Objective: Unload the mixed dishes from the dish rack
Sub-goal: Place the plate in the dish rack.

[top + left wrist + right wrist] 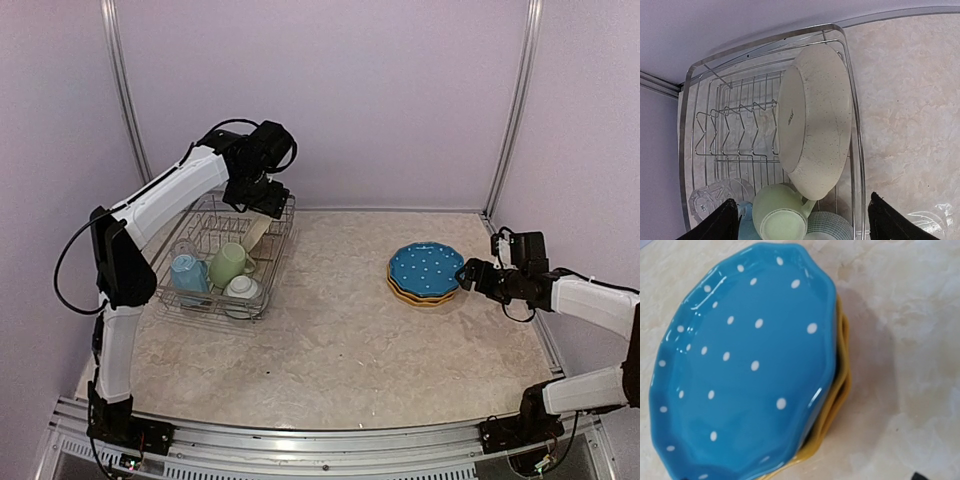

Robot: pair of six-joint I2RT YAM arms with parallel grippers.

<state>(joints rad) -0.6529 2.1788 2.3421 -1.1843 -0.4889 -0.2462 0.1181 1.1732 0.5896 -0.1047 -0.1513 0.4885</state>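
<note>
1. A rectangular silver wire dish rack (272, 262) sits at left of the top view on a marbled table (330, 340).
2. It holds a speckled cream plate (815, 120) on edge, a light green mug (780, 212), a light blue cup (187, 272), a small white cup (241, 288) and a clear glass (715, 197).
3. At right of centre, a blue white-dotted scalloped plate (745, 365) lies on yellow scalloped plates (837, 405).
4. The left gripper (265, 203) hangs above the cream plate, its fingers (727, 222) spread wide.
5. The right gripper (468, 275) sits low, just beside the stack's right edge; it is spread wide.
</note>
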